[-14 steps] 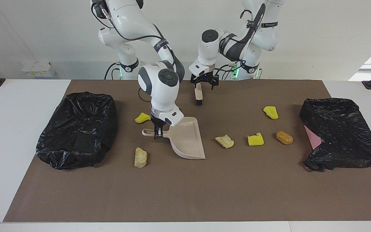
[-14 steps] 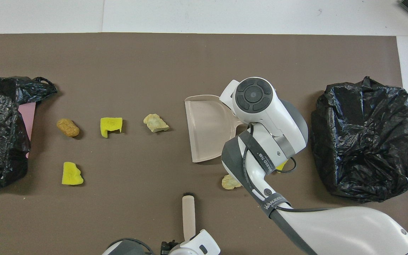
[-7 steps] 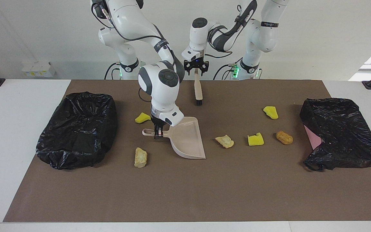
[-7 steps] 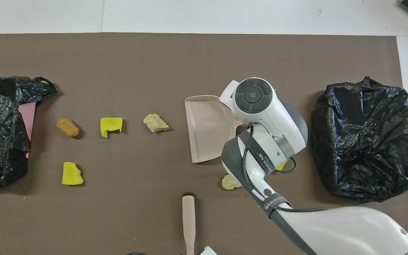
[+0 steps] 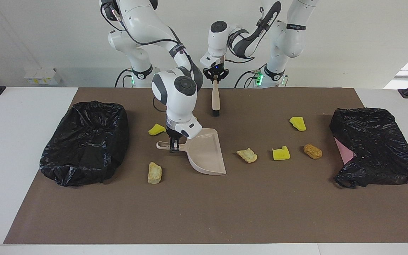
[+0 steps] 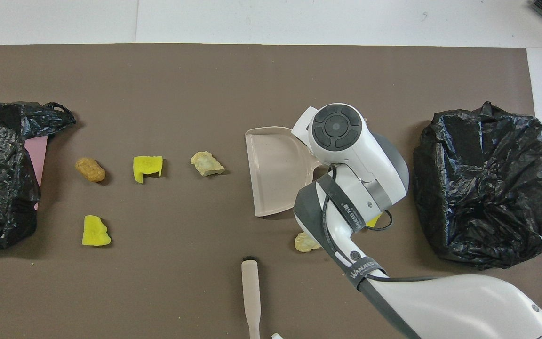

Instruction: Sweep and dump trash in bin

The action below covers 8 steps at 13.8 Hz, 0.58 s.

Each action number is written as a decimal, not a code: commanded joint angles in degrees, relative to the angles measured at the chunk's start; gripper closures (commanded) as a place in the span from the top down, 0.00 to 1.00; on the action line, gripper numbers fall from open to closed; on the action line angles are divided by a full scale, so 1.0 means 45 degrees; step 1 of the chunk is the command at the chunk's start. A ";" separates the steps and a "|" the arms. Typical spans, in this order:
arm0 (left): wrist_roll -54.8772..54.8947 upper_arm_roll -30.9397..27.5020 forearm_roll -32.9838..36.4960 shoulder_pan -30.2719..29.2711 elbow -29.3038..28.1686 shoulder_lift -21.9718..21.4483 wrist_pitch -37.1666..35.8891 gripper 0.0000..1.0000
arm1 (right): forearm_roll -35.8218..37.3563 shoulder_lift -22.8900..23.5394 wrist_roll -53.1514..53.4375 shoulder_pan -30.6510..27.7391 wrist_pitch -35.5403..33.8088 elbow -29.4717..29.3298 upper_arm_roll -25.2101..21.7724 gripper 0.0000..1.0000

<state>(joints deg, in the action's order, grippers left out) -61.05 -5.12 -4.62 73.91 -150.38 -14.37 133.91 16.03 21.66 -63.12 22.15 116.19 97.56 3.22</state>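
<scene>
My right gripper [image 5: 173, 147] is shut on the handle of the beige dustpan [image 5: 205, 152], which rests on the brown mat with its mouth toward the left arm's end. My left gripper [image 5: 215, 78] is shut on the robot-side end of the beige brush [image 5: 216, 101], whose dark head points away from the robots. Several trash lumps lie around. A yellow chunk [image 5: 156, 129] and a tan piece [image 5: 154, 173] sit by the dustpan handle. A tan piece [image 5: 247, 155], a yellow chunk [image 5: 281, 153], a brown lump [image 5: 312, 151] and another yellow chunk [image 5: 297, 123] lie toward the left arm's end.
A black-bagged bin [image 5: 85, 141] stands at the right arm's end of the mat, and another black-bagged bin [image 5: 374, 147] with pink showing stands at the left arm's end. The right arm hides part of the trash in the overhead view.
The left gripper drew back along the brush handle to its robot-side end and closed on it. The brush shifted slightly. The right arm and dustpan stayed still.
</scene>
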 commanded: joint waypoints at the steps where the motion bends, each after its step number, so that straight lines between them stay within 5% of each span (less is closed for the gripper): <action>1: 0.0128 -0.0132 -0.0106 -0.1011 0.0272 -0.0479 -0.1101 0.00 | -0.0046 -0.0125 0.0355 -0.0040 0.0371 0.0332 0.0105 0.00; 4: 0.0769 -0.0132 -0.0008 -0.3019 0.1481 -0.0479 -0.2683 0.00 | -0.0046 -0.0125 0.0355 -0.0040 0.0372 0.0332 0.0105 0.00; 8: 0.0910 -0.0132 0.0672 -0.5618 0.2148 -0.0070 -0.2765 0.00 | -0.0046 -0.0125 0.0355 -0.0040 0.0372 0.0332 0.0105 0.00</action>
<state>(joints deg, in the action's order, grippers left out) -57.32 -6.33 -3.45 53.19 -142.21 -15.62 123.24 16.02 21.66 -63.10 22.15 116.19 97.56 3.22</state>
